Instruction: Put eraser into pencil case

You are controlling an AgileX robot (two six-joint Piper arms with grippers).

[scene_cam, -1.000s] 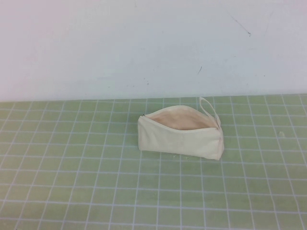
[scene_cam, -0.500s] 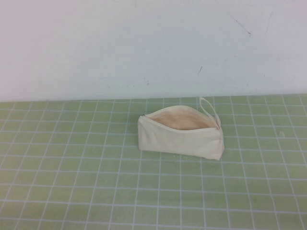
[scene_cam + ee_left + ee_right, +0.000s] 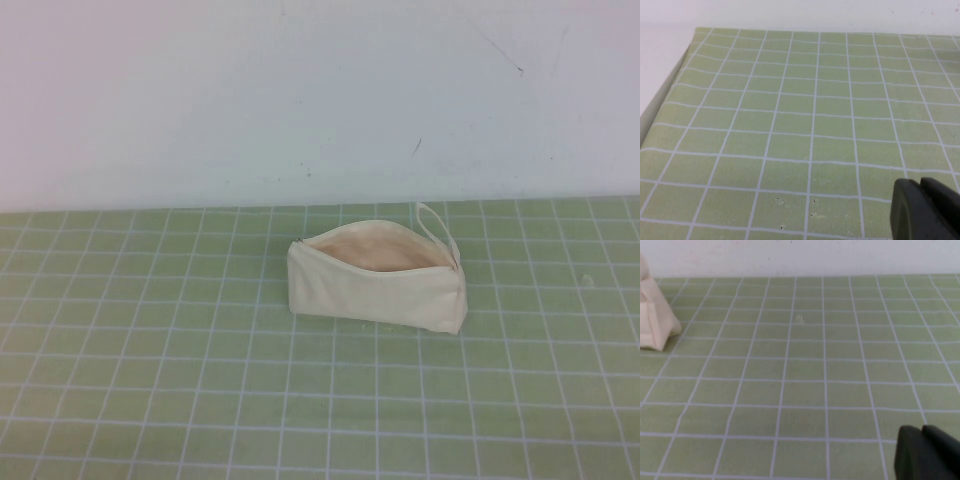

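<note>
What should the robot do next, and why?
Probably nothing more than stay parked. The pencil case sits unzipped on the green mat, no eraser is visible anywhere, and the left gripper and right gripper sit low over bare mat.

Light was bright, even and soft in every view, washing the wall (image 3: pixel 320 100) pale. The pencil case (image 3: pixel 375 290) cast only a faint shadow on the surface (image 3: pixel 150 400). Both wrist views were slightly soft, with each dark claw blurred at lower right.
</note>
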